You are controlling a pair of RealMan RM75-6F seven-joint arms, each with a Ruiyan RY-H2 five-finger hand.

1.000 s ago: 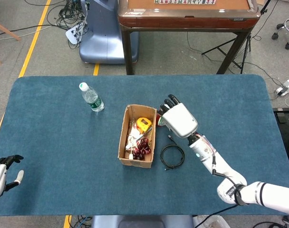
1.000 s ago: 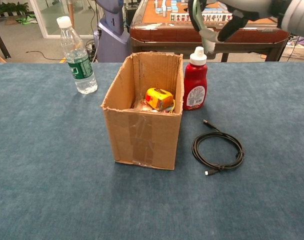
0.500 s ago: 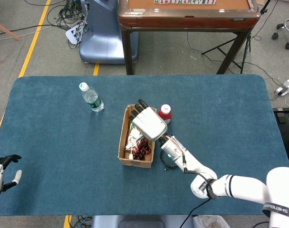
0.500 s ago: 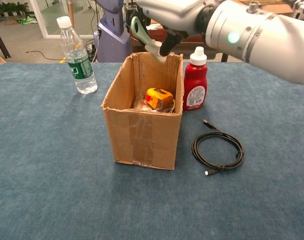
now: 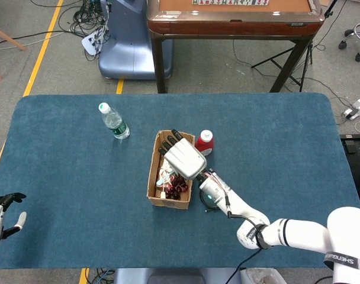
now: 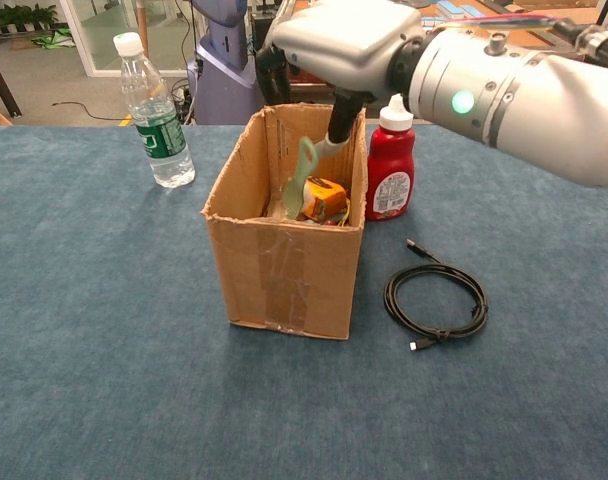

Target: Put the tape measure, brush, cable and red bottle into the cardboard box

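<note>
Only illegible label, red bottle (image 6: 391,165).

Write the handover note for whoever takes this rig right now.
Right robot hand: over the cardboard box, open, having let go of the brush into it.
Left robot hand: at the near left table edge, open, holding nothing.
Done: tape measure lies in the box.
Also done: brush, inside the box.
Left: cable, coiled on the table right of the box; red bottle, upright beside the box's right rear corner.
The water bottle is not part of the job.
</note>
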